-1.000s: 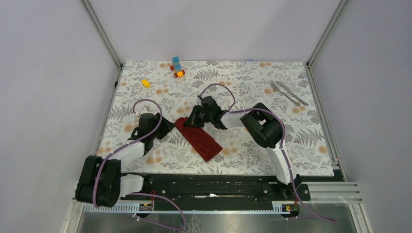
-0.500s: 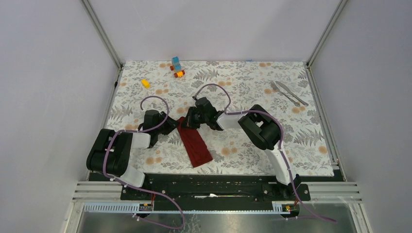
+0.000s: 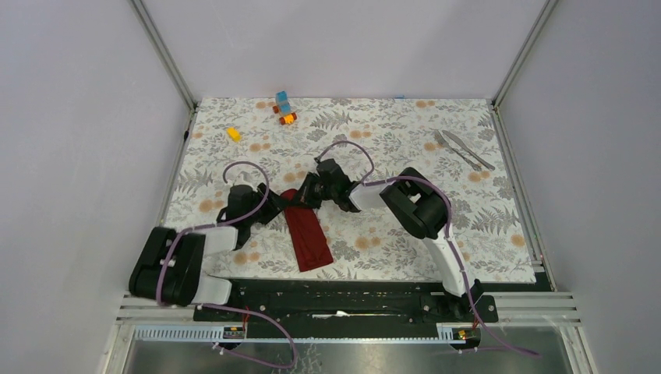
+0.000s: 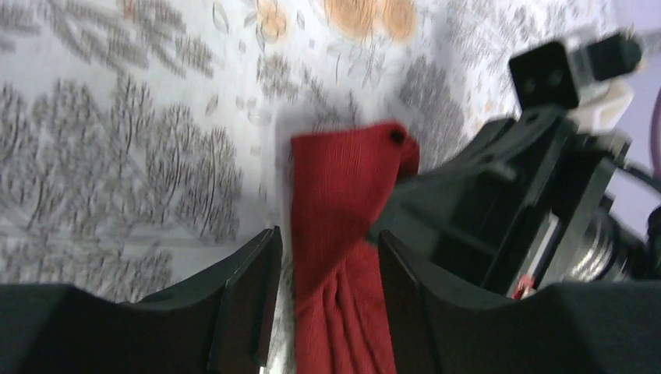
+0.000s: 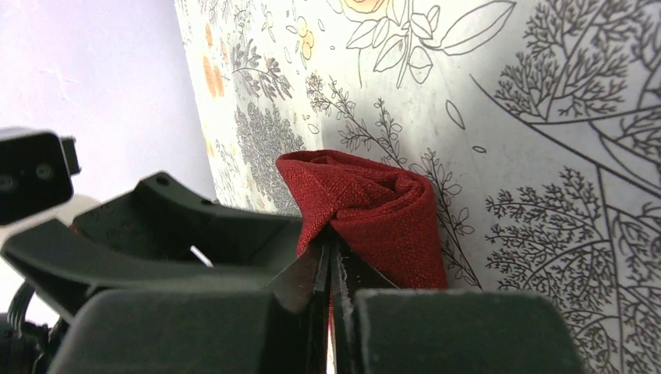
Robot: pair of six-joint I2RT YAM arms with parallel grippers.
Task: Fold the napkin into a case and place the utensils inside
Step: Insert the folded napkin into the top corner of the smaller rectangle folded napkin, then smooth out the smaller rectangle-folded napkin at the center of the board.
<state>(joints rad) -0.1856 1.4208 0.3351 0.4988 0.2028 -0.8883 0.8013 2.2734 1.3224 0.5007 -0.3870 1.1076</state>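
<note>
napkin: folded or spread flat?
Folded. The napkin is a narrow strip, not a square. Its far end shows stacked layers, pinched by the shut right gripper.

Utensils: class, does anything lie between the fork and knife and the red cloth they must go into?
No loose object lies between the utensils and the napkin; only the right arm crosses that stretch, its right gripper shut on the cloth's far end. The toy blocks sit well aside.
</note>
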